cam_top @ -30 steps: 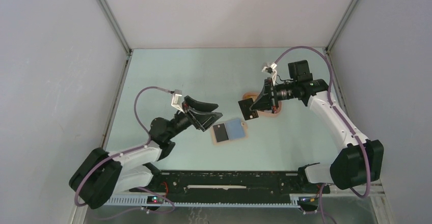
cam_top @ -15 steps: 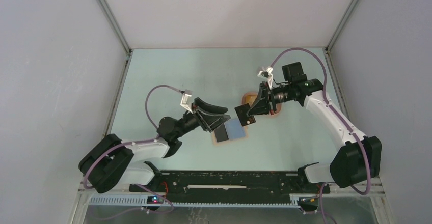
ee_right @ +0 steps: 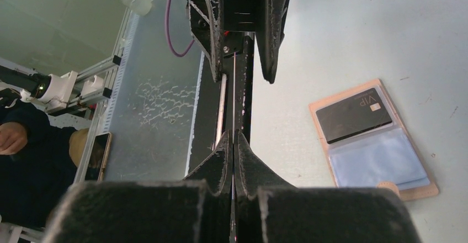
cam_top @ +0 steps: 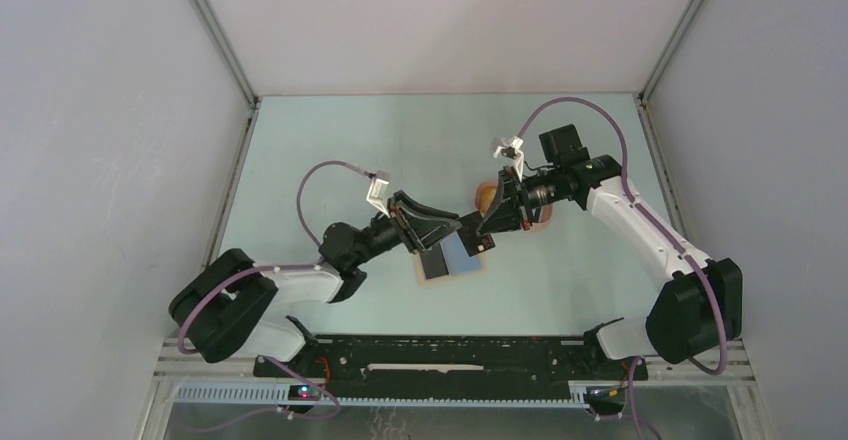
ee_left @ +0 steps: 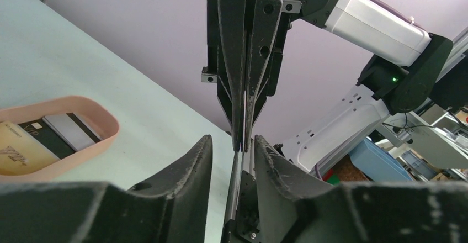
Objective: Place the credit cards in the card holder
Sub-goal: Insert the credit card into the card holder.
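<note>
Black-fingered right hand (ee_right: pixel 233 141) pinches a credit card (ee_right: pixel 234 99) while left hand (ee_left: pixel 230 149), tip-to-tip, straddles it narrowly.

Top view: the tray (cam_top: pixel 486 194) is mostly hidden behind the right fingers (cam_top: pixel 502 214). The card holder (cam_top: pixel 462 258) is partly covered by the left fingers (cam_top: pixel 430 220).

Both wrist views: the held card (ee_right: pixel 234 88) shows edge-on only, its face unreadable.

Left wrist view: the tray and its cards (ee_left: pixel 52 138) are cut off at the left edge.
</note>
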Available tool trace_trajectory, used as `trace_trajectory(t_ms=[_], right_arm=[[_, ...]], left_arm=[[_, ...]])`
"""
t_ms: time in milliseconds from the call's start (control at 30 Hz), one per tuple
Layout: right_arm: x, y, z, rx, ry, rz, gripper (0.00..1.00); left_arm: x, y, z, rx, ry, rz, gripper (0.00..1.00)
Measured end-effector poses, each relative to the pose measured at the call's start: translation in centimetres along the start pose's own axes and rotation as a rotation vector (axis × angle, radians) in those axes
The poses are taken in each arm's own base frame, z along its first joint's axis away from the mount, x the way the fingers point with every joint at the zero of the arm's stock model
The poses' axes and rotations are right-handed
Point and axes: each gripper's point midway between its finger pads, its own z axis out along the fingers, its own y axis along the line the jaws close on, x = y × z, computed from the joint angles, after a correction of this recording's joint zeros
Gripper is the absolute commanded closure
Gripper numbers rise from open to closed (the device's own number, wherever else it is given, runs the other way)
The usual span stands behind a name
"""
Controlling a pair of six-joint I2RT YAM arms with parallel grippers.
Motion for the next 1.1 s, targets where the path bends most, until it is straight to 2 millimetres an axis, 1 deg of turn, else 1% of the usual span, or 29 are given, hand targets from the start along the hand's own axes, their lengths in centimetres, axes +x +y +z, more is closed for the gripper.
trace_trajectory(t_ms=[67,100,233,267,300,367,500,533,600,633,733,867,967,1100], right_arm=[[0.1,0.0,0.1,-0.004,0.003,0.001,1.0],[0.1,0.0,0.2,-0.006,0.004,0.001,1.0],[0.2,0.0,0.3,-0.009,0.008,0.006,1.0],[0.2,0.0,0.3,-0.009,0.008,0.006,1.0],[0.2,0.0,0.3,-0.008,0.008,0.007,0.99],[0.3,-0.1,0.3,-0.005,0.01,0.009,0.92],[0.4,-0.1,0.3,-0.001,0.014,0.013,0.66],[0.4,-0.2,0.3,0.003,0.018,0.009,0.61],[0.5,-0.4,0.3,0.014,0.025,0.005,0.55],[0.6,-0.5,0.3,0.021,0.029,0.002,0.54],[0.9,-1.1,0.2,0.055,0.046,-0.006,0.52],[1.5,-2.2,0.0,0.117,0.077,-0.012,0.52],[1.9,-3.4,-0.4,0.183,0.107,-0.011,0.54],[2.7,-5.6,-0.6,0.273,0.144,0.017,0.64]], left_arm=[[0.0,-0.1,0.2,0.011,0.002,-0.004,0.66],[0.1,-0.1,0.3,0.016,0.005,-0.009,0.68],[0.4,-0.2,0.6,0.032,0.017,-0.03,0.95],[0.5,-0.3,0.6,0.037,0.024,-0.036,0.99],[0.7,-0.4,0.7,0.044,0.031,-0.04,1.0],[0.7,-0.5,0.7,0.054,0.037,-0.041,1.0],[0.8,-0.6,0.7,0.06,0.043,-0.036,1.0],[0.7,-0.4,0.7,0.058,0.041,-0.035,1.0],[0.5,-0.2,0.5,0.052,0.038,-0.031,1.0],[0.3,0.1,0.4,0.046,0.033,-0.028,1.0],[-0.4,1.7,-0.4,-0.001,0.014,-0.021,1.0],[-0.1,4.2,-2.5,-0.094,0.006,-0.036,1.0],[0.4,5.5,-3.8,-0.157,-0.002,-0.052,1.0],[1.0,7.2,-5.3,-0.25,-0.032,-0.073,1.0]])
